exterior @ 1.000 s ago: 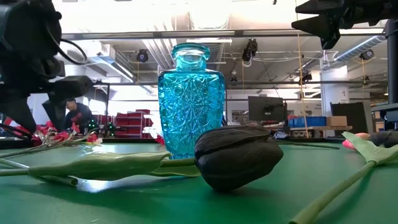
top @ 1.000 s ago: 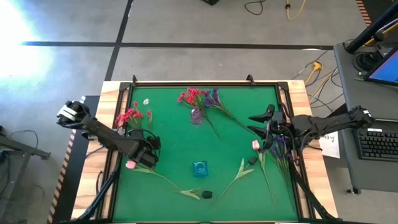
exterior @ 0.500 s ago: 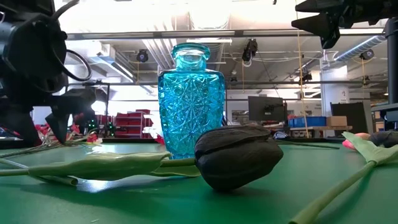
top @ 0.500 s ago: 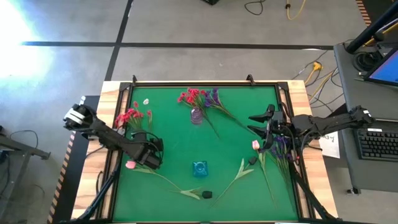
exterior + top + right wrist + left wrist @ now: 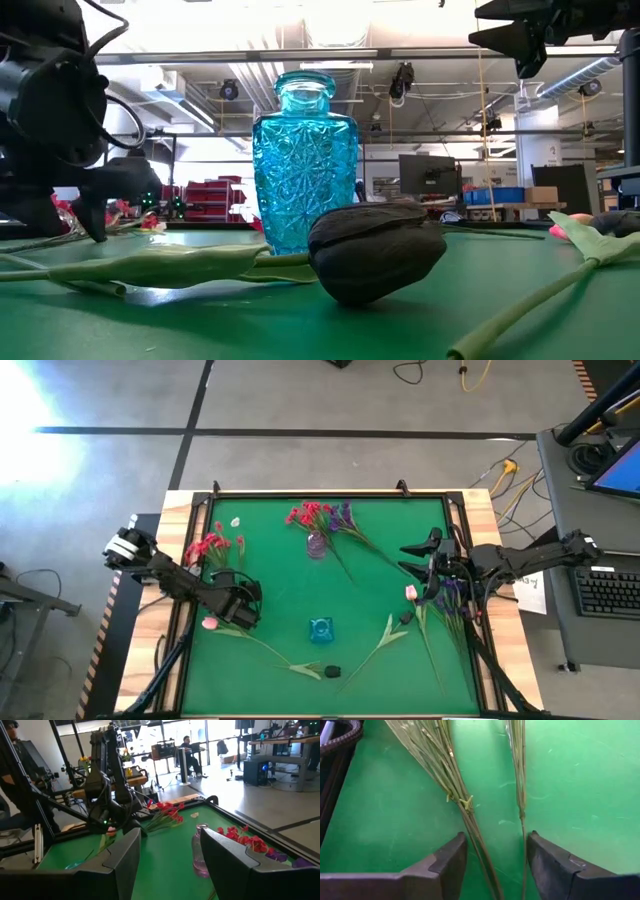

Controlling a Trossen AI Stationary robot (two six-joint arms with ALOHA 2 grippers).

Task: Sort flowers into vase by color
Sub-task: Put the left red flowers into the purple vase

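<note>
From above, the left pincer [image 5: 232,612] sits low on the green worktop [image 5: 280,580], near its left edge, with the red flowers [image 5: 208,547] just behind it toward the far-left corner and a pale pink tulip bud [image 5: 209,624] just beside it on the outer side; the blue vase [image 5: 321,630] stands well apart toward the centre, and the clear pink vase [image 5: 317,546] farther off with red and purple blooms [image 5: 325,516] by it; the right pincer [image 5: 432,565] hovers near the right edge, above the purple flowers [image 5: 450,595] and another pink bud [image 5: 411,592]. At worktop height, the left pincer is a dark mass [image 5: 60,120] reaching down to the surface at the far left, the blue vase [image 5: 304,160] rising behind a dark tulip head [image 5: 375,250] that lies close to the lens; the right pincer [image 5: 520,40] hangs high and idle. In the left wrist view, the jaws stand apart, straddling two thin green stems [image 5: 480,845] that lie flat on the green, nothing pinched yet; the bundled stalks [image 5: 435,755] fan out just ahead. In the right wrist view, the jaws are apart and empty, looking across to the pink vase [image 5: 201,851] and the left arm [image 5: 107,785]. The risk I see is that closing here could catch both stems at once, or skid off such thin wire against the cloth, so a second red flower gets dragged along.
</note>
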